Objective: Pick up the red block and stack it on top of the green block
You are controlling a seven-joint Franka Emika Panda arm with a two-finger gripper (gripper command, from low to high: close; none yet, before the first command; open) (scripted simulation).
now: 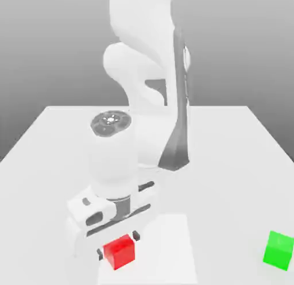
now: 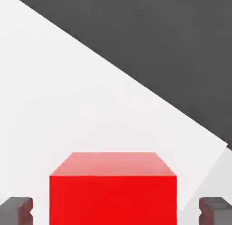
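Evidently the grasp is in hand: the open claw [image 1: 118,245] straddles the red block [image 1: 120,252], gap either side, holding nothing, near the bench's [image 1: 224,192] front edge. Next, it must close squarely, then lift towards the green block [image 1: 279,250] by the front corner on the exterior view's right.

Pale tabletop [image 1: 218,186] with a brighter white rectangular patch [image 1: 166,243], grey backdrop [image 1: 229,48] beyond.
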